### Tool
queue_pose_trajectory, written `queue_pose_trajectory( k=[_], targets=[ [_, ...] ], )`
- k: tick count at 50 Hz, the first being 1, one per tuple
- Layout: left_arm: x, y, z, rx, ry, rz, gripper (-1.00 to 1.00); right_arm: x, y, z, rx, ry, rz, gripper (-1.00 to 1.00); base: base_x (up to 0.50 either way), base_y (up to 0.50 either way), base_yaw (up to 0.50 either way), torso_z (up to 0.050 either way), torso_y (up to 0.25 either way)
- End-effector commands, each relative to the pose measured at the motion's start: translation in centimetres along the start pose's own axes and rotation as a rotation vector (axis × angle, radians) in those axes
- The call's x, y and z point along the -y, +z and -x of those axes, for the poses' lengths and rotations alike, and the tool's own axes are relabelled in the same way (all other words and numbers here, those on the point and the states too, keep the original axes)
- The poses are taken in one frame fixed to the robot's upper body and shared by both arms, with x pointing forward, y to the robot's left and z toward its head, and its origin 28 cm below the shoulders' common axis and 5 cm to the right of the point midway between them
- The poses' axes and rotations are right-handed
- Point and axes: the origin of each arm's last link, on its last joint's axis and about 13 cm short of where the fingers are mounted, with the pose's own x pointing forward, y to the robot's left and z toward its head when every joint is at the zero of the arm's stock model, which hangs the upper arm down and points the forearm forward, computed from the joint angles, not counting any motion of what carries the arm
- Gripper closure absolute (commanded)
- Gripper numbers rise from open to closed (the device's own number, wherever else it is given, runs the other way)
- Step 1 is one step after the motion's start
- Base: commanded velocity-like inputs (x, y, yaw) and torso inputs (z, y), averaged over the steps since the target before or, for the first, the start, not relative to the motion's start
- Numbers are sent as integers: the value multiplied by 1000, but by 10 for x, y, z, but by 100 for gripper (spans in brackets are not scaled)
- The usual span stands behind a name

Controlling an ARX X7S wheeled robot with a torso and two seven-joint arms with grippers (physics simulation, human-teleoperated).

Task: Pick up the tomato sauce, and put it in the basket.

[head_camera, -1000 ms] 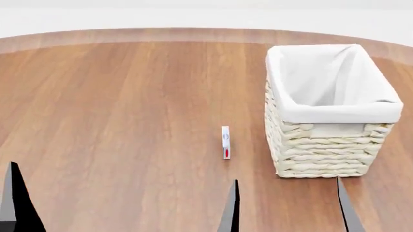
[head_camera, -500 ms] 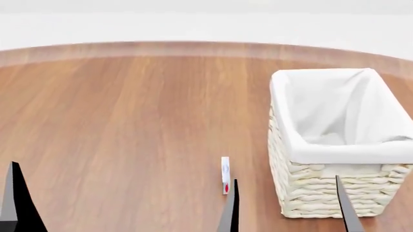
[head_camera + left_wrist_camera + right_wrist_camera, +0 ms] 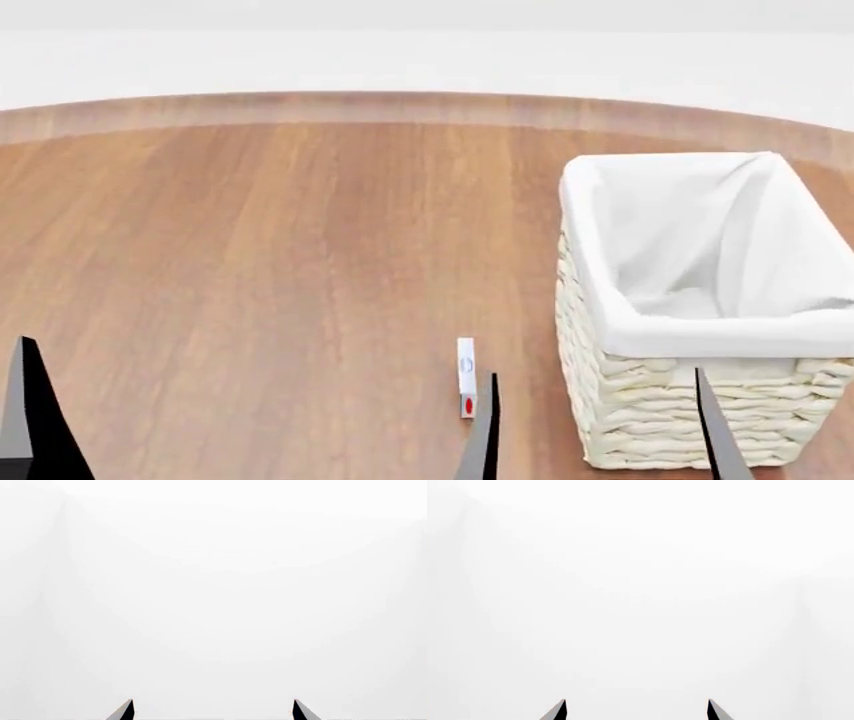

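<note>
The tomato sauce [image 3: 466, 377] stands upright just left of the right gripper [image 3: 597, 425], whose jaws are wide and empty.

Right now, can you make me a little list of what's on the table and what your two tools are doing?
table: brown wood
basket: cream woven, white cloth lining, at the table's right side; only cloth shows inside
small white strip: thin, with a red mark, left of the basket and apart from it; too small to tell what it is
tomato sauce: not in view
left tool: open, holding nothing
right tool: open, holding nothing
</note>
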Motion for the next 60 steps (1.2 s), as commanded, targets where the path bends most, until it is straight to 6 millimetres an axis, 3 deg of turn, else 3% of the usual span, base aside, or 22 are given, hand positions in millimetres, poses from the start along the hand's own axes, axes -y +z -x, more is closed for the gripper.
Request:
queue_pose_trajectory(
  k=[1,16,29,45,60],
  targets=[
    [-1,-3,0,-7,1,4,-100,-4,-10,12,-92,28,-24,-100,0,0,0,0,0],
    [-1,-7,2,-22,-7,-6,-100,-18,-28,54,-287,77,-117,-100,0,0,0,0,0],
    [0,-9,2,-28,-15,-3,-100,-17,-39,97,-448,71,-93,-100,0,0,0,0,0],
    [-1,-11,2,-34,-14,-4,-100,-26,-47,128,-583,109,-133,-100,0,0,0,0,0],
    [1,-12,2,-37,-25,-6,-100,-27,-61,140,-667,116,-111,-100,0,0,0,0,0]
  ],
)
